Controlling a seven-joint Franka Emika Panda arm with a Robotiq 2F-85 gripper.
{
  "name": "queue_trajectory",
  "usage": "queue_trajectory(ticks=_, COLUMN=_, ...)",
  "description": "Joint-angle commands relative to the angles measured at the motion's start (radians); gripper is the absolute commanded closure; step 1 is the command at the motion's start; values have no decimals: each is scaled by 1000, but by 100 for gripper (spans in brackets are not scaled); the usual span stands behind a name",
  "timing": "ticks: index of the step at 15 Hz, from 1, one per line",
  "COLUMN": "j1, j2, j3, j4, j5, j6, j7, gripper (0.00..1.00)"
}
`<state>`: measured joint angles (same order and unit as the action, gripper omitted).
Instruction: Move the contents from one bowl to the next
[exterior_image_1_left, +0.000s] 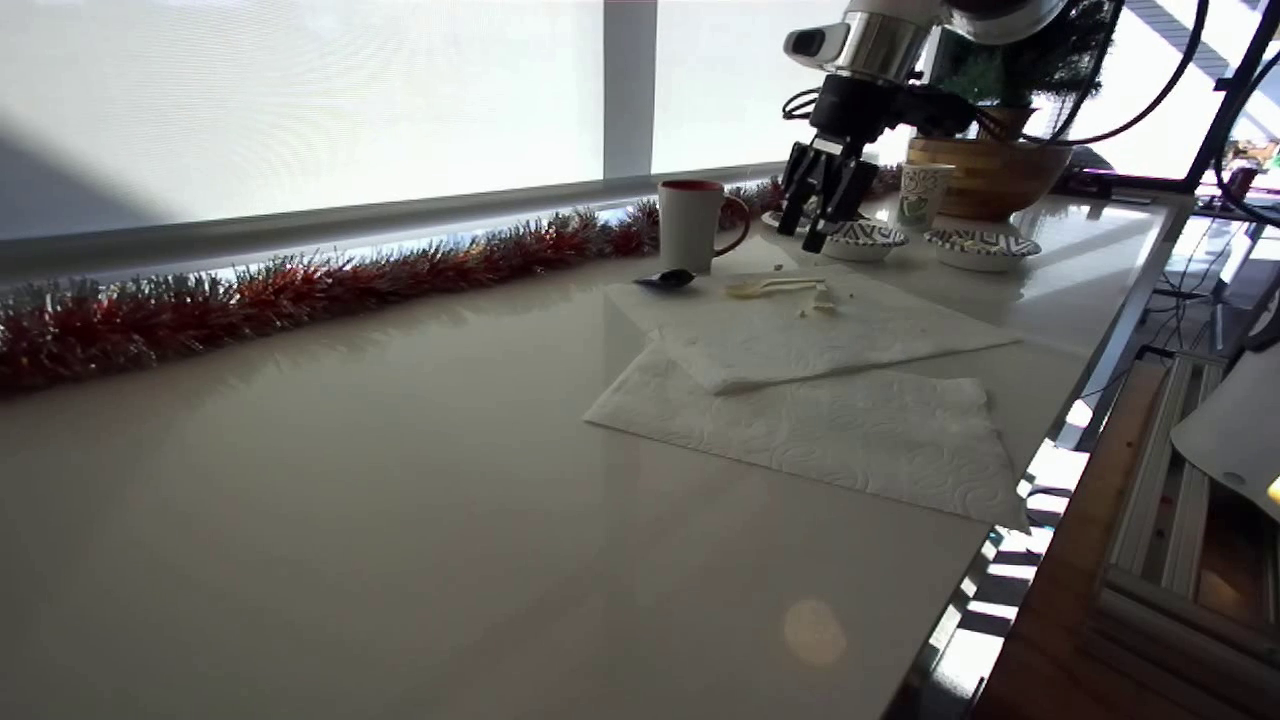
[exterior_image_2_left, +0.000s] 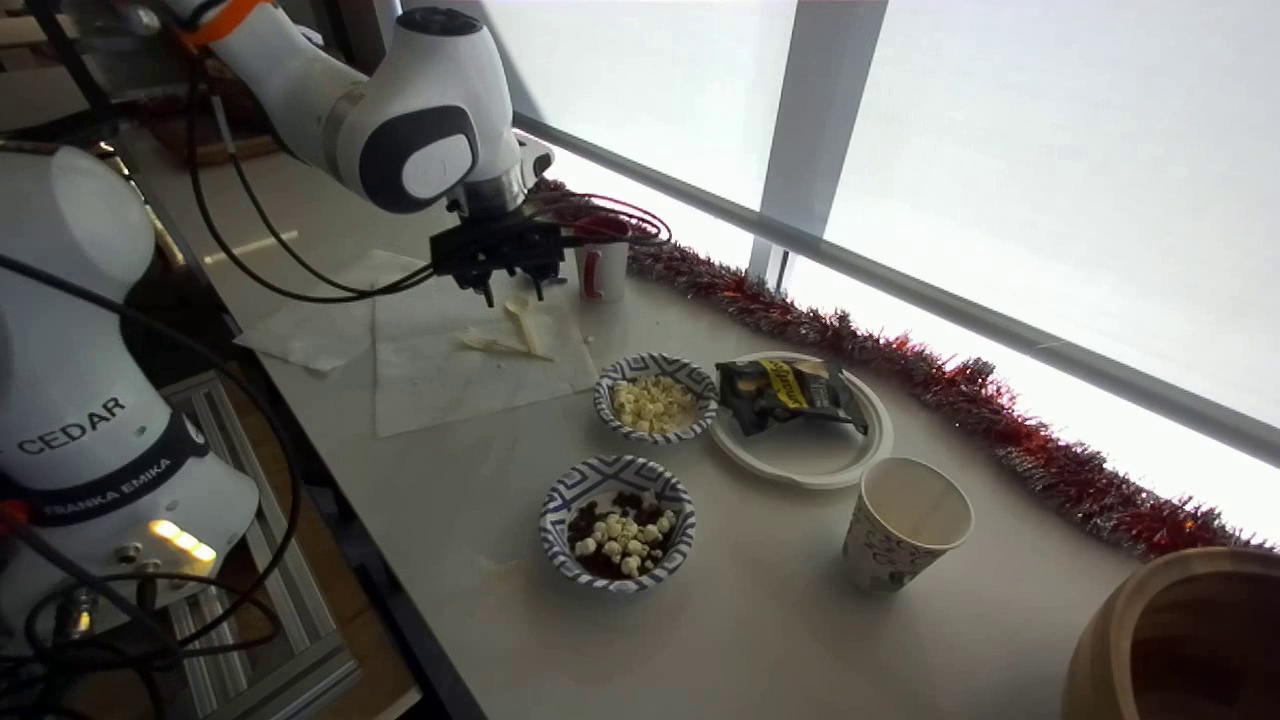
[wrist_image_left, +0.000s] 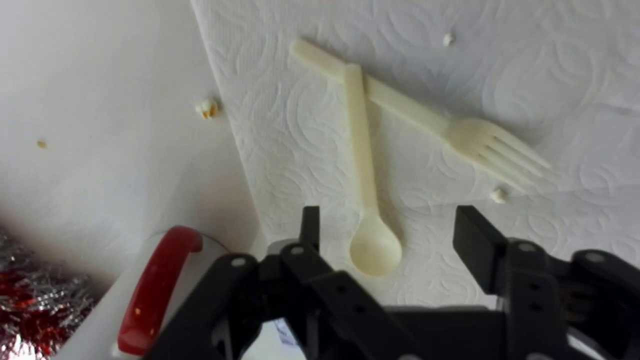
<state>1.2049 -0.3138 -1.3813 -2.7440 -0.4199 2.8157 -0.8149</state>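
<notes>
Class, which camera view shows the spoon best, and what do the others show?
The wrist view: the spoon is large, whole and unobstructed, its handle crossing over the fork. Both exterior views show it small; in an exterior view, seen at a low slant, the spoon nearly merges with the fork.

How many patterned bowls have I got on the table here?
2. In an exterior view, the popcorn bowl sits beside the plate; the mixed bowl, with popcorn and dark pieces, sits nearer that camera. No others show, and none seems hidden.

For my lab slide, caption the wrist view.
Open claw above a cream spoon overlapping a fork on an embossed paper towel, red-handled mug nearby.
</notes>
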Motion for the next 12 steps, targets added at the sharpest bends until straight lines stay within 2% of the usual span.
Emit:
queue_trajectory(ticks=1, j1=-277, j2=8, j3=258, j4=23, j5=-119, j6=-202, j7=203, gripper=1)
queue_trajectory(ticks=4, j1=-516, j2=-121, j3=440, j4=22, j5=-228, j6=-456, j7=362, gripper=0)
queue_trajectory(ticks=6, j1=-646, j2=-211, j3=537, j4=17, j5=-276, j6=-607, j7=457, gripper=0)
queue_trajectory(ticks=8, j1=-820, j2=-290, j3=676, j4=4, j5=-165, j6=-710, j7=438, gripper=0)
queue_trajectory(ticks=12, j1=-1141, j2=-459, j3=919, j4=-7, j5=17, j6=-827, j7=400, gripper=0)
